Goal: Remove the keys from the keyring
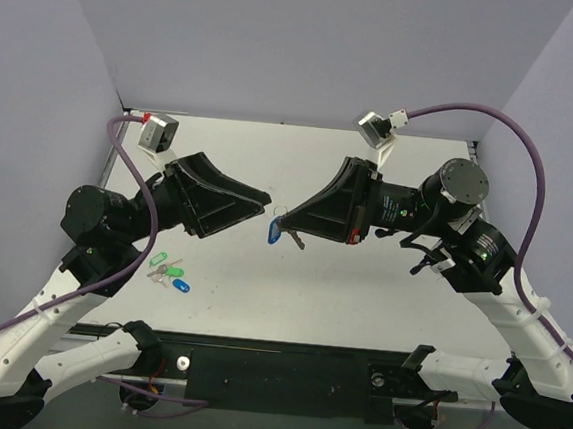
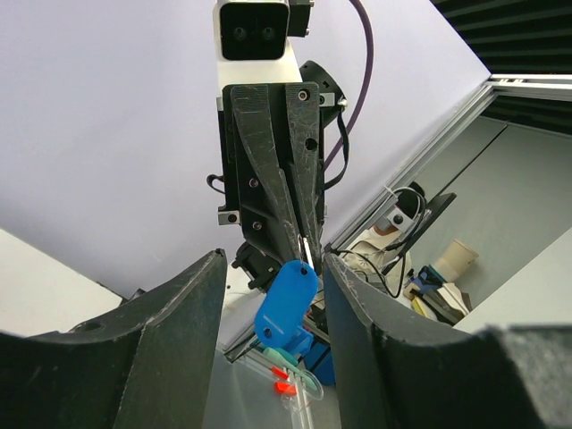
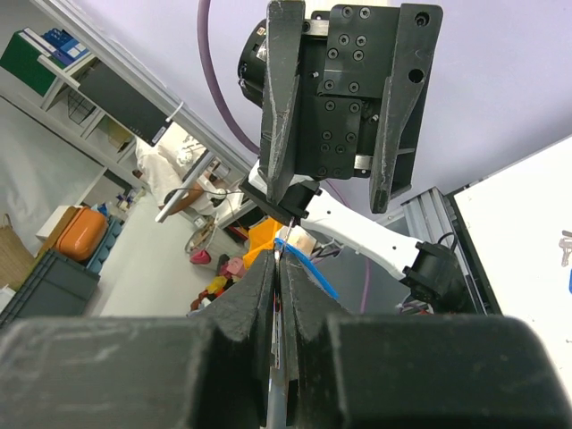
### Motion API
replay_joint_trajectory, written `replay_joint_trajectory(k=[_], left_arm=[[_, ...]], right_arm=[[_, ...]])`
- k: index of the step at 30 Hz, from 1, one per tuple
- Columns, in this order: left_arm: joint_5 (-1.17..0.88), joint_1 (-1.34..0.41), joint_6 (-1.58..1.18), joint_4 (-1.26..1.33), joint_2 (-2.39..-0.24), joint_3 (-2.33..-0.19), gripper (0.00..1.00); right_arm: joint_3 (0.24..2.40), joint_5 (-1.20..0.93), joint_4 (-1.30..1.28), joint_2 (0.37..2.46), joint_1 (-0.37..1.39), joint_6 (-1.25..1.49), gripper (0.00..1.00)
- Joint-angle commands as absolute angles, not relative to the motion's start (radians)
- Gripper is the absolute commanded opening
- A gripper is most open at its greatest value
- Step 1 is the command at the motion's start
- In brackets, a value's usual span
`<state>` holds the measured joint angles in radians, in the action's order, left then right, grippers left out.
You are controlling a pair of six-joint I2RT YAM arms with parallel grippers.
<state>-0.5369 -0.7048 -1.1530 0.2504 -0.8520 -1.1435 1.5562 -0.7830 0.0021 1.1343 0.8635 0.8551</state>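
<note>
– Closest to the left wrist lens are the two broad black fingers point(image 2: 179, 313) of the left gripper point(image 2: 273, 259). How do its jaws stand?
– Partly open, the small light-blue oval plastic keyring tag point(image 2: 286, 304) still beyond the fingertips, nothing gripped.
– And where is that tag?
– In the air above the white surface point(image 1: 360, 291), between the two arms near the middle. It hangs tilted from the tips of the right gripper point(image 1: 284, 217), which points toward the left one.
– The right jaws?
– Fully closed, pinching a thin bright metal bit at the tag's upper end. Whether that bit is the ring I cannot tell. From the right wrist only a sliver of blue shows past the closed tips.
– How does the tag look?
– Smooth, rounded, solid blue on the face turned to the left wrist camera.
– And the tiny silver-grey metal key point(image 1: 295, 240)?
– From above, a thin grey sliver slants down just beside the tag, toward the right arm. That is it.
– Anything else?
– A bunch of green and dark blue plastic tags point(image 1: 169, 273) lies on the surface by the left arm, well apart from the held tag.
</note>
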Motion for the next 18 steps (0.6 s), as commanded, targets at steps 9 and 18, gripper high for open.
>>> replay_joint_trajectory(k=[9,18], left_arm=[[-0.531,-0.729,-1.172,0.351,-0.874,-1.141,0.52],[-0.519,-0.758,-1.16,0.365,-0.893,-1.149,0.45]], right_arm=[[1.566,-0.799,0.1,1.147,0.858,0.867,0.0],[1.565,-0.792,0.1,1.155,0.857,0.871,0.0]])
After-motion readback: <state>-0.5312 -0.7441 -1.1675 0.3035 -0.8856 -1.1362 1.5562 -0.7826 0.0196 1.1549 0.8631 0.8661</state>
